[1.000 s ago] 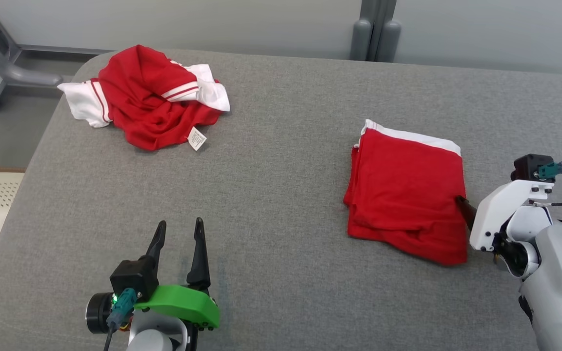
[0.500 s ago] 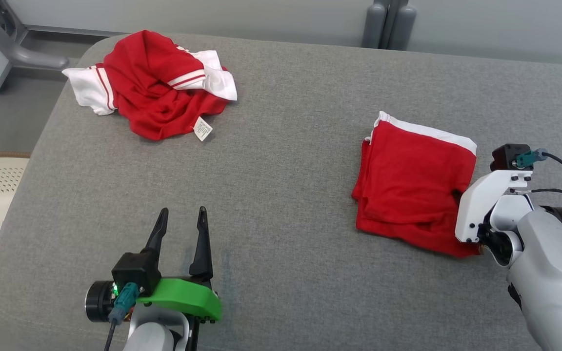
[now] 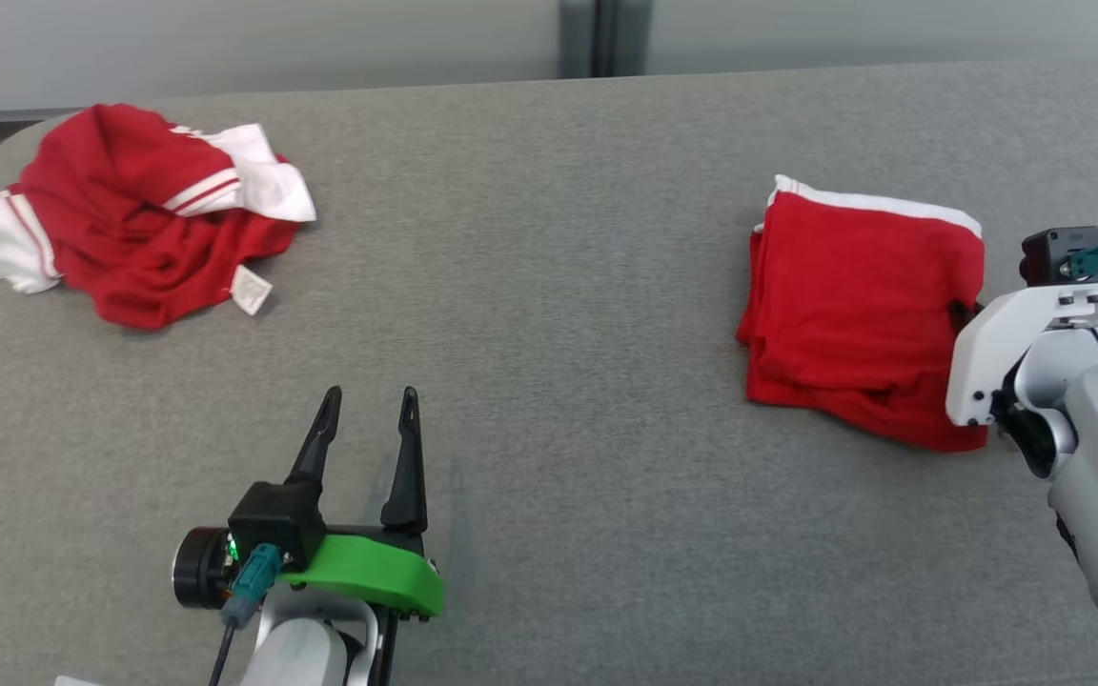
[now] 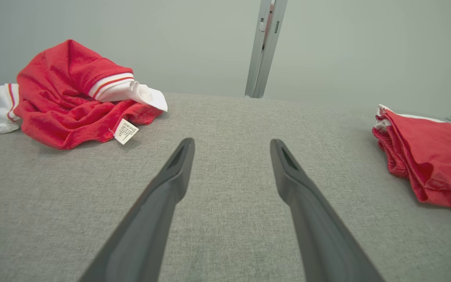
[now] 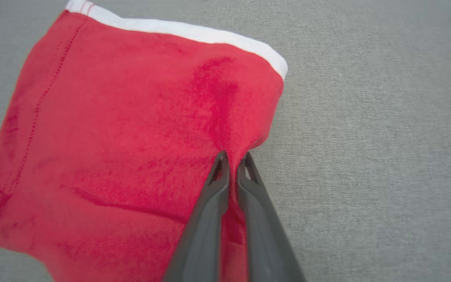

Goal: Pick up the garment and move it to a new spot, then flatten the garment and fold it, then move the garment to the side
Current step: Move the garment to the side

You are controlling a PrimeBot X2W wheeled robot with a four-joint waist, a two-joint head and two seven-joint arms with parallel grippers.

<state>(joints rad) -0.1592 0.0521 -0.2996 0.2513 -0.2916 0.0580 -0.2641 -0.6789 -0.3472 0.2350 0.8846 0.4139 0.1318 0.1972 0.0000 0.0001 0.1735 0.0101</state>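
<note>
A folded red garment point(image 3: 854, 305) with a white band along its far edge lies on the right of the grey padded table point(image 3: 549, 286). My right gripper point(image 5: 233, 156) is shut on the garment point(image 5: 131, 137) at its right edge, with a ridge of red cloth pinched between the fingers. In the head view the white wrist housing covers most of that gripper point(image 3: 959, 312). My left gripper point(image 3: 368, 395) hovers open and empty near the table's front, far left of the garment point(image 4: 425, 156). Through its spread fingers point(image 4: 178, 164) bare grey fabric shows.
A crumpled red and white garment point(image 3: 130, 238) with a small white label lies at the far left point(image 4: 65, 98). A grey post point(image 3: 592, 38) stands against the wall behind the table. Bare grey fabric lies between the two garments.
My right gripper has shut on the folded garment's right edge. The head camera has turned, shifting the whole picture. The left gripper stays open.
</note>
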